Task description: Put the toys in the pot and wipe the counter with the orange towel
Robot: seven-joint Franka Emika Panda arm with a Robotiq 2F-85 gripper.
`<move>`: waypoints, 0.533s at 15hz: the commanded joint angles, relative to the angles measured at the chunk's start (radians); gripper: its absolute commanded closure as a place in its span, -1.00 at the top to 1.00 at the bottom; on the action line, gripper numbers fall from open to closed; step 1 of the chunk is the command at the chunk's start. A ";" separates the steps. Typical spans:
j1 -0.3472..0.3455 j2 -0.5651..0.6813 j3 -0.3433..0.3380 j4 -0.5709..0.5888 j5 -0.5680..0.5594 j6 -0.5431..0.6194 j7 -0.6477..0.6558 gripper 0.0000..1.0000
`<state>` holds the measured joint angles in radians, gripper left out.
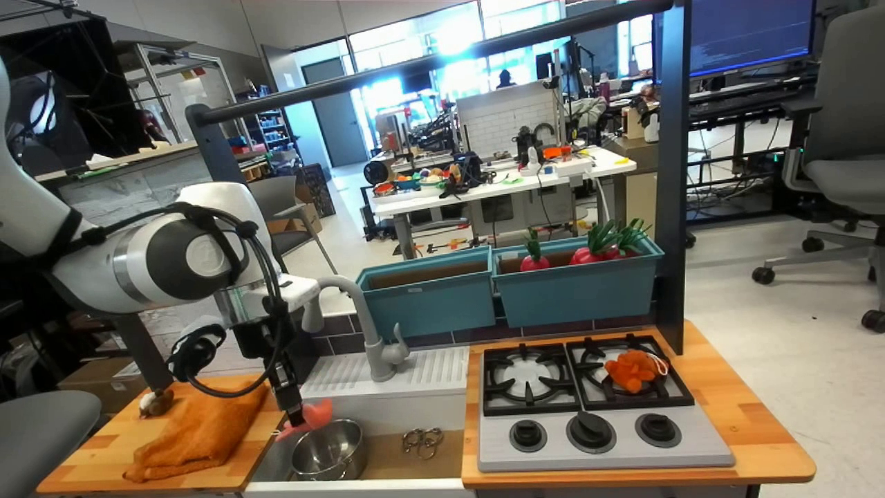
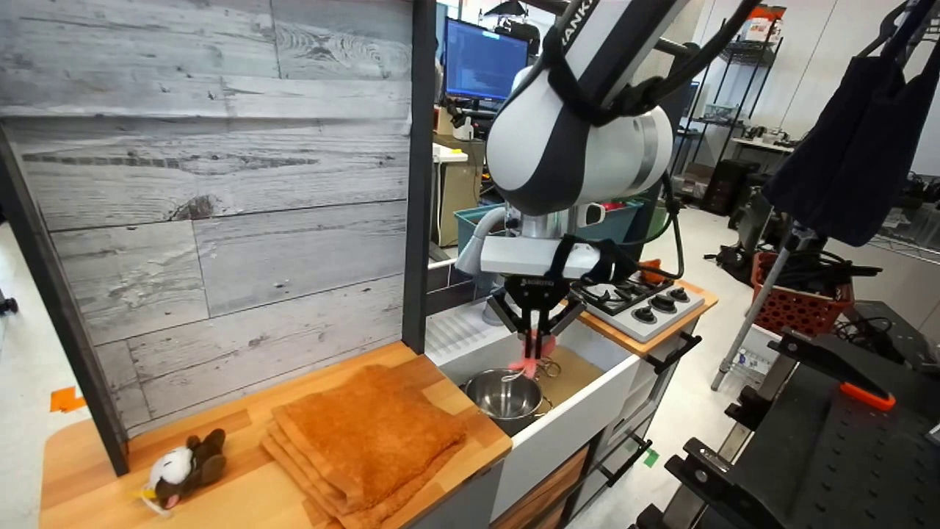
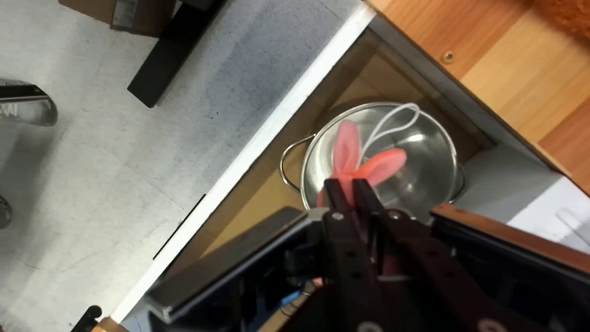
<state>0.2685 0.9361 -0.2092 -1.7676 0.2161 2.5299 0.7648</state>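
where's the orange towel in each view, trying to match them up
In an exterior view: orange towel at lower left.
In an exterior view: orange towel at the bottom, left of centre.
In the wrist view: only part of the orange towel, top right corner.
Shared landmark: metal pot, in all three views.

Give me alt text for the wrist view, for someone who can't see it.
The gripper pinches a pink toy with petal-like lobes, seen against a two-handled metal pot in a sink. Wooden counter and part of the orange towel show at upper right; floor and a shoe at left.
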 commanded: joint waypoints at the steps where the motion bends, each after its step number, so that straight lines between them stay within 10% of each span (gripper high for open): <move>1: -0.030 0.020 0.043 0.021 -0.020 0.028 0.013 -0.95; 3: -0.023 0.021 0.047 0.017 -0.023 0.054 0.012 -0.95; 5: -0.012 0.024 0.044 0.015 -0.032 0.079 0.014 -0.28; 8: 0.004 0.024 0.035 0.003 -0.047 0.146 0.013 0.13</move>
<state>0.2661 0.9546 -0.1745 -1.7618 0.2022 2.6137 0.7654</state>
